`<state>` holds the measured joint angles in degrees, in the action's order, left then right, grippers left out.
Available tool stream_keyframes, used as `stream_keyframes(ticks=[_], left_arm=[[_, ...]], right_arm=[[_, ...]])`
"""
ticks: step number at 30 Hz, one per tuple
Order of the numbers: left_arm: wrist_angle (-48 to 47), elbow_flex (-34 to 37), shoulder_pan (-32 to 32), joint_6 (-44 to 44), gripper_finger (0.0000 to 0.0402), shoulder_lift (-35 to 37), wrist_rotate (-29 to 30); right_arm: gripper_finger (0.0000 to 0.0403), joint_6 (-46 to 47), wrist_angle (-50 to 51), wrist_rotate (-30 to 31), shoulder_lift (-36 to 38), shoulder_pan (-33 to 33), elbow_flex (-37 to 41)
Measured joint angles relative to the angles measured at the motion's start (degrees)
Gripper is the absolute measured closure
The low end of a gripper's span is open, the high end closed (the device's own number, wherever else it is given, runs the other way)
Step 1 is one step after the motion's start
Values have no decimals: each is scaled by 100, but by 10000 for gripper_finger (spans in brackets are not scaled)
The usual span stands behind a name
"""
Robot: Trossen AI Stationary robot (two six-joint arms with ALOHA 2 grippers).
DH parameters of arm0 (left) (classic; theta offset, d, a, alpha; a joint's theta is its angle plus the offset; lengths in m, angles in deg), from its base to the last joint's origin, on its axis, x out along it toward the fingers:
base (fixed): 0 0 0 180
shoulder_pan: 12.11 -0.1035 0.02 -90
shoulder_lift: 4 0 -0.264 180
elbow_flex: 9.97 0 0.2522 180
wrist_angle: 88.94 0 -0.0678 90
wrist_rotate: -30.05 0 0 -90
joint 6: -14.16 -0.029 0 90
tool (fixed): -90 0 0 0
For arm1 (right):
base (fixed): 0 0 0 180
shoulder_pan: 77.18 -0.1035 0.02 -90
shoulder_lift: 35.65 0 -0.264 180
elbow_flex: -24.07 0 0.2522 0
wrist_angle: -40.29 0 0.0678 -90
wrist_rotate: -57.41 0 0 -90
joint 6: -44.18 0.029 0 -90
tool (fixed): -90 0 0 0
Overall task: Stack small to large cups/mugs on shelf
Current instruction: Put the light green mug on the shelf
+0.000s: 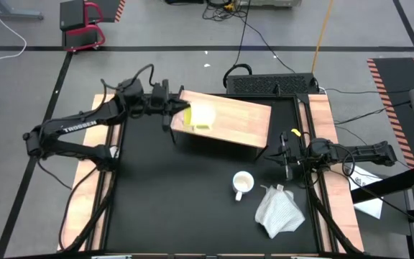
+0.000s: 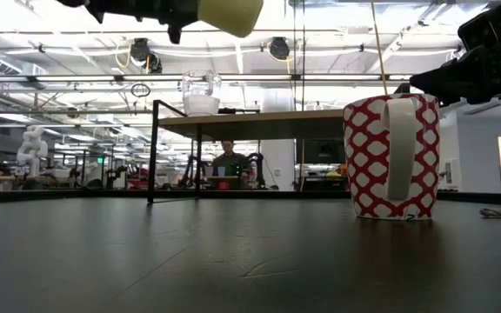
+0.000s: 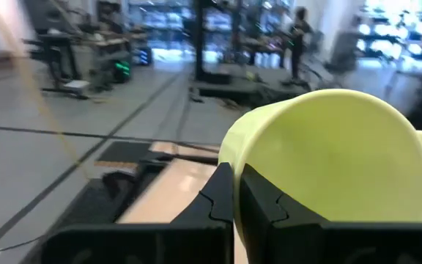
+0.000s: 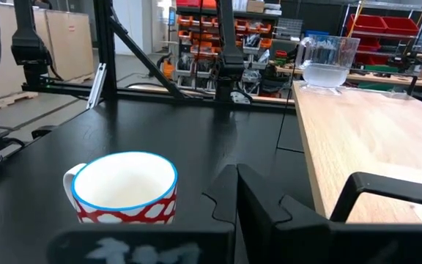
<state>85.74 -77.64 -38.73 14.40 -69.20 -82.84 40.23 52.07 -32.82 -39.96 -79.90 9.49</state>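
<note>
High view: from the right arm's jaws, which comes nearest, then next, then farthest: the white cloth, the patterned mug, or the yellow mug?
Measured from the right gripper, at the table's right edge:
1. Patterned mug, on the black mat, toward the middle.
2. White cloth, toward the table's near edge; close to the mug's rank.
3. Yellow mug, over the shelf, in the left gripper.
</note>
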Motion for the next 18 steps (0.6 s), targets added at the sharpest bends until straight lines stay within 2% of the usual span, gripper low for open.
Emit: stream_keyframes(ticks=[4, 8, 12, 18], left_arm=[[313, -8, -259, 275, 398, -314, -369], [258, -411, -337, 333, 398, -705, -580], [-216, -1172, -328, 231, 398, -1173, -795], [-968, -2337, -255, 23, 398, -1863, -822]], right_arm=[[403, -18, 0, 0, 0, -1, -1], [403, -22, -1, 0, 1, -1, -2], [403, -20, 0, 0, 2, -2, -1], [403, -2, 2, 0, 0, -2, 0]])
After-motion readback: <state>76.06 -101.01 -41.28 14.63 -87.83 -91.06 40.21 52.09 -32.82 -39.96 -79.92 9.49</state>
